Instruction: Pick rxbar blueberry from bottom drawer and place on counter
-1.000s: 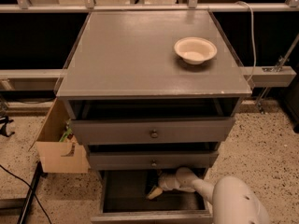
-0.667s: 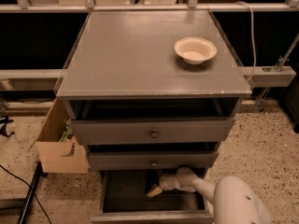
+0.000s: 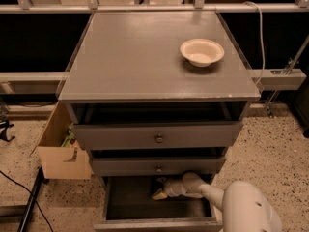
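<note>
The bottom drawer (image 3: 112, 197) is pulled open below the two knobbed drawers, showing a dark grey inside. My gripper (image 3: 160, 194) reaches into it from the right on a white arm (image 3: 212, 193), its cream tip low over the drawer floor near the back middle. The rxbar blueberry does not show; it is hidden or lost against the dark drawer floor by the gripper. The counter (image 3: 130, 57) is the flat grey cabinet top above.
A cream round bowl (image 3: 202, 51) sits on the counter's right rear part. The top drawer (image 3: 158, 135) and middle drawer (image 3: 158, 166) stand slightly out. An open cardboard box (image 3: 60, 146) sits on the speckled floor at the left. Cables run at the far left.
</note>
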You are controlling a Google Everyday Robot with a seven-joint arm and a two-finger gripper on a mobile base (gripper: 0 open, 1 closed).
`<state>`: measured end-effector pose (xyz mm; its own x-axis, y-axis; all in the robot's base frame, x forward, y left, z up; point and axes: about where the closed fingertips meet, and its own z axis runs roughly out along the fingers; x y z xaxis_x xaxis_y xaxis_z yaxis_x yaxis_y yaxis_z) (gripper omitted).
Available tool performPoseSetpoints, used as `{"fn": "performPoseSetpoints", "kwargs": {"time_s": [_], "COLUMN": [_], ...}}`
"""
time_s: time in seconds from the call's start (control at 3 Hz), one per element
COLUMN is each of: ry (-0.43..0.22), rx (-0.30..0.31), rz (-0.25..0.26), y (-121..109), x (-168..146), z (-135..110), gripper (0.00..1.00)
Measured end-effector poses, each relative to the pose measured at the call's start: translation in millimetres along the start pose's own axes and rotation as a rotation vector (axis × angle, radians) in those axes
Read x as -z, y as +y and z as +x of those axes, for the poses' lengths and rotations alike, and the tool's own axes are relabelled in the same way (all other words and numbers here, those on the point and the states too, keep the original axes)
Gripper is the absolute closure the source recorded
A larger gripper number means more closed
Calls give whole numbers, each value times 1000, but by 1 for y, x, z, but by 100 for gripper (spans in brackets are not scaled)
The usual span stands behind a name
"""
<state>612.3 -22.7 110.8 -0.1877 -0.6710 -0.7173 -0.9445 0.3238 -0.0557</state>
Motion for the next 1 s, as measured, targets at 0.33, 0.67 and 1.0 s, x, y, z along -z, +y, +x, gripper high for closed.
{"fn": "performPoseSetpoints", "kwargs": {"time_s": [0.33,0.67,1.0], "ry": [-1,-4,1], "rx": [-73,-133,-168], "rz": [77,130,149], "y": [0,2,12], "x": [24,45,69], "z": [-1,0,-4], "gripper": [100,100,100]}}
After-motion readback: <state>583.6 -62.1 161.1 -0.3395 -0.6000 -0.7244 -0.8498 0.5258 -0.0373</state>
